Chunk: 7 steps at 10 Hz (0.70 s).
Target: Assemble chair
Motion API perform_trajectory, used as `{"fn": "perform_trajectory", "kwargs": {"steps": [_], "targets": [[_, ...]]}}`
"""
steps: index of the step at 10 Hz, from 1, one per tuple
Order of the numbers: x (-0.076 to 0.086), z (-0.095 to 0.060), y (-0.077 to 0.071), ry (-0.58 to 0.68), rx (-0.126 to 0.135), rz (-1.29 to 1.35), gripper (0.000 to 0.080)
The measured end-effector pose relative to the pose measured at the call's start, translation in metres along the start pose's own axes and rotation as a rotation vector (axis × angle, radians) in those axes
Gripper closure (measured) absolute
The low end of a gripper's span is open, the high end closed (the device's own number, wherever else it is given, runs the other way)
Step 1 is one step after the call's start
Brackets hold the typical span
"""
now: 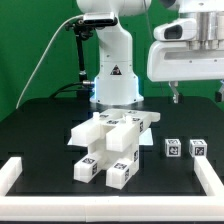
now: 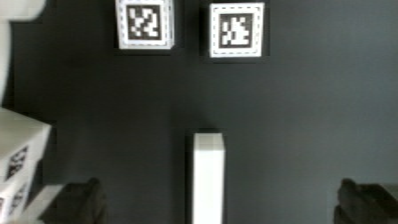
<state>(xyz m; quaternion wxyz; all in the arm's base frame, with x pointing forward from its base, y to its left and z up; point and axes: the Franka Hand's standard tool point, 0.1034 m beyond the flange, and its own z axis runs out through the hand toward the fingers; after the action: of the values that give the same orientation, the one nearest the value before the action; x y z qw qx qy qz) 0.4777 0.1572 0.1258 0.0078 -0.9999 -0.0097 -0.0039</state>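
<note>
While the gripper (image 1: pixel 198 96) hangs wide and empty to the exterior view's right of the base (image 1: pixel 112 75), the wrist view cuts off its fingertips (image 2: pixel 71 203). The chair (image 1: pixel 110 142) lies tipped over before the base, two cubes (image 1: pixel 173 147) apart, tags plainly visible.

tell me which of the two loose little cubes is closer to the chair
The cube on the exterior view's left, nearest the chair; the other cube sits beyond it.
</note>
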Motion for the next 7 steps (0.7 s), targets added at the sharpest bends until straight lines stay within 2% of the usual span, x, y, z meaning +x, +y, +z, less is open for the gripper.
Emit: {"fn": "perform_trajectory", "kwargs": {"steps": [4, 5, 7], "targets": [[0.000, 0.002, 0.002, -0.005, -0.002, -0.002, 0.0150], [-0.003, 0.011, 0.002, -0.019, -0.012, 0.000, 0.0150], [-0.011, 0.038, 0.000, -0.045, -0.035, 0.002, 0.0150]]}}
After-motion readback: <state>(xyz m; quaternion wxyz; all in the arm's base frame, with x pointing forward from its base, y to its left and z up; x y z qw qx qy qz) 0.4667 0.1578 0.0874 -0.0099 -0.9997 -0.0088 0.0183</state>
